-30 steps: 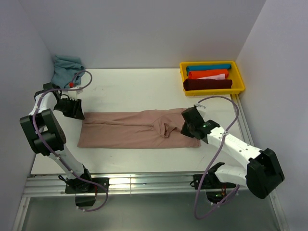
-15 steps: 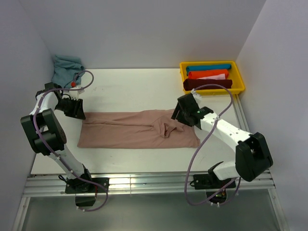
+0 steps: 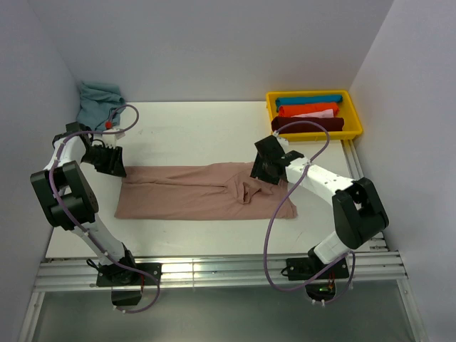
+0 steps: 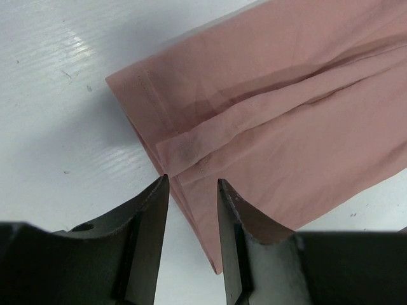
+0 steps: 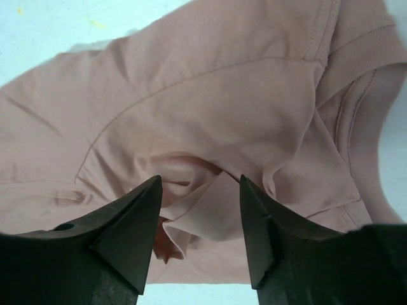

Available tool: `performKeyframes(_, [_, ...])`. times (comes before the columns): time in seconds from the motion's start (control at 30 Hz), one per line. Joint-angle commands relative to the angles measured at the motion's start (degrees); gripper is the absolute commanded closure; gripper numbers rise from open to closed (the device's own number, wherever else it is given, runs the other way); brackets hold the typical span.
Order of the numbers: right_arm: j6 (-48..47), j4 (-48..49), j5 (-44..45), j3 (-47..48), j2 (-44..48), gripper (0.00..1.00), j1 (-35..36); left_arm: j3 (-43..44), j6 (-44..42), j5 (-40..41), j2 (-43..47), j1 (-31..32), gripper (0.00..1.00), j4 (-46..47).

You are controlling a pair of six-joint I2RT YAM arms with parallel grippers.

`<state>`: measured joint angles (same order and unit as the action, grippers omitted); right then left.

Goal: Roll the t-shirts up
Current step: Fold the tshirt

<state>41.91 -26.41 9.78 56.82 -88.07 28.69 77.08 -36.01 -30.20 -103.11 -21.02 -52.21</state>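
A dusty pink t-shirt [image 3: 192,191] lies in the middle of the white table [image 3: 199,132]. It is folded into one long flat strip that runs from 9 o'clock to 3 o'clock. The cloth is smooth at the left end and bunched in little folds near the neck, on the right. The left pincer [image 4: 191,181] hangs over the left end, fingers a little apart, holding nothing. The right pincer [image 5: 200,179] hangs over the bunched part, fingers wide apart, holding nothing. At 1 o'clock a yellow tray [image 3: 355,120] holds four rolled shirts [image 3: 308,112].
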Motion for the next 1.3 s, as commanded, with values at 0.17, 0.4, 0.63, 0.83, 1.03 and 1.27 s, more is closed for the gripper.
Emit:
performKeyframes(0.17, [0.0, -1.1, 1.4, -4.0, 3.3, 0.56, 2.5, 0.8, -1.2, -1.3, 1.0, 0.2, 0.59, -1.1])
performKeyframes(0.4, [1.7, -1.5, 2.6, -8.1, 9.8, 0.76, 3.5, -0.3, 1.4, -2.2, 2.8, 0.3, 0.59, 0.1])
performKeyframes(0.63, [4.7, -2.3, 4.3, -12.3, 14.9, 0.92, 5.7, -5.6, 10.4, -5.4, 10.9, 0.2, 0.59, 9.2])
performKeyframes(0.83, [9.4, -1.4, 5.6, -17.4, 18.3, 0.94, 9.0, -12.1, 17.3, -7.7, 17.5, 0.2, 0.61, 19.4])
performKeyframes(1.03, [13.4, 1.2, 5.9, -22.6, 19.3, 0.92, 11.6, -17.8, 23.6, -5.8, 22.2, 0.8, 0.62, 26.3])
performKeyframes(1.27, [16.4, -1.8, 10.9, -22.4, 25.0, 0.53, 12.8, -20.4, 25.5, -7.2, 24.1, 0.7, 0.62, 28.0])
